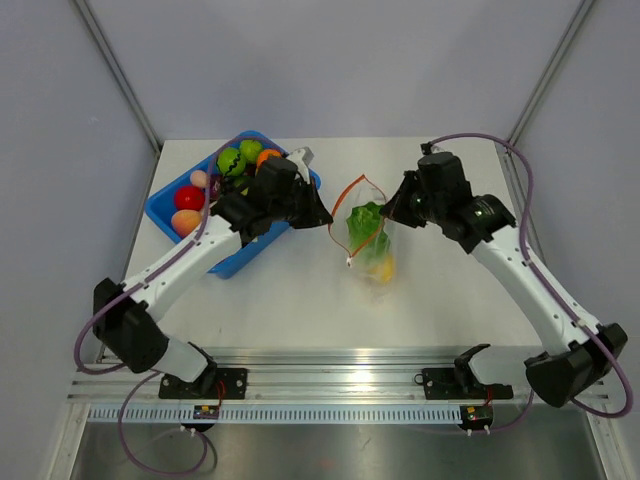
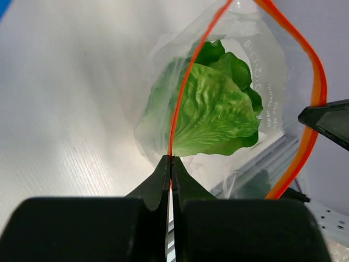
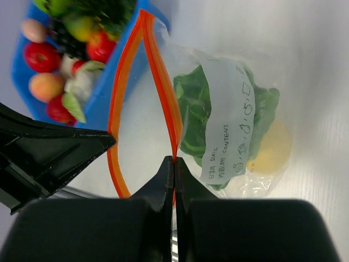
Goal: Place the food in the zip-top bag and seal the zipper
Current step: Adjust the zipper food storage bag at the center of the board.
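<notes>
The clear zip-top bag [image 1: 372, 250] hangs from my grippers over mid-table with its mouth held open. Green lettuce [image 1: 366, 225] and a yellow piece [image 1: 382, 268] are inside it. My left gripper [image 1: 328, 218] is shut on the left side of the red-orange zipper strip [image 2: 188, 82], as the left wrist view [image 2: 171, 159] shows. My right gripper [image 1: 386, 215] is shut on the strip's right side [image 3: 163, 82], as the right wrist view [image 3: 174, 159] shows. The lettuce [image 3: 196, 103] and the yellow piece [image 3: 270, 147] show through the plastic beside a white label [image 3: 232, 120].
A blue bin [image 1: 165, 210] at the back left holds several more toy fruits [image 1: 188, 197], under my left arm. It also shows in the right wrist view [image 3: 117, 76]. The table's metal rail runs along the near edge [image 1: 330, 360].
</notes>
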You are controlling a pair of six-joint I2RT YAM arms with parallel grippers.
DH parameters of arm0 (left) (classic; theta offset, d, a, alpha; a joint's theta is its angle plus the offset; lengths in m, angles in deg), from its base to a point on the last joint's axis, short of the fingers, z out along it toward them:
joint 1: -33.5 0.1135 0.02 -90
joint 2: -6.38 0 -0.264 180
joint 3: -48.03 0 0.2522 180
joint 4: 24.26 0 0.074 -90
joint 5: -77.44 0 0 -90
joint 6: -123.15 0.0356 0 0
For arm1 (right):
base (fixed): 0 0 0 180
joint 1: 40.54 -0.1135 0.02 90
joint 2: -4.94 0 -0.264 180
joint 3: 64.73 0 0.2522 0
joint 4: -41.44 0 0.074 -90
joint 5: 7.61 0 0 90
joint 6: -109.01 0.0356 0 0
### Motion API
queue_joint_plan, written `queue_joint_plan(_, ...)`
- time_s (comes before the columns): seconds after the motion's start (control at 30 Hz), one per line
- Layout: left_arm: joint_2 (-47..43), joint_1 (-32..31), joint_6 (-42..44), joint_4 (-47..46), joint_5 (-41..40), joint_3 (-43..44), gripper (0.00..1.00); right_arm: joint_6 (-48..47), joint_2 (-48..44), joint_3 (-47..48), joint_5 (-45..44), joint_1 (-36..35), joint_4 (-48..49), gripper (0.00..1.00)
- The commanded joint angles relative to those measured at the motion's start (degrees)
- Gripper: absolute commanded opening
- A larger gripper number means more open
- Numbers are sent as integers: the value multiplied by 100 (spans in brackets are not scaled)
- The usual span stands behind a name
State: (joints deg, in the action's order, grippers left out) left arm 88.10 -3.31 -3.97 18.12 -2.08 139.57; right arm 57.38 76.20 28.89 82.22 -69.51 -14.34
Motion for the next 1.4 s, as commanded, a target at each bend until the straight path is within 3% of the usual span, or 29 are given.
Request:
queue_joint_plan(0.0,529,-211,108,-42,244,96,0,-102,458,-120,332,-21,-7,0)
queue_joint_plan(0.2,-49,-256,293,187,-28,765,0,-207,-181,496,544,-38,62,0)
queue_joint_plan(0.33,-15,-256,267,100,-46,547,0,-216,-368,260,412,-38,167,0)
queue_joint_plan(0.53,774,-343,-23,-577,270,-429,0,-119,27,-918,333,-30,423,0)
queue_joint_plan(0.67,847,-396,152,-279,201,-124,0,-251,195,-542,438,-38,177,0)
queue_joint_plan(0.87,162,-414,399,214,-37,659,0,-313,-121,109,544,-38,10,0)
queue_joint_plan(1.03,90,-414,355,74,-143,379,0,-207,-253,-294,509,-30,203,0)
queue_joint_plan(1.2,748,-423,267,-76,121,-34,0,-260,45,-857,281,-38,308,0)
queue_joint_plan(1.37,557,-449,407,143,78,264,0,-260,99,-743,359,-30,246,0)
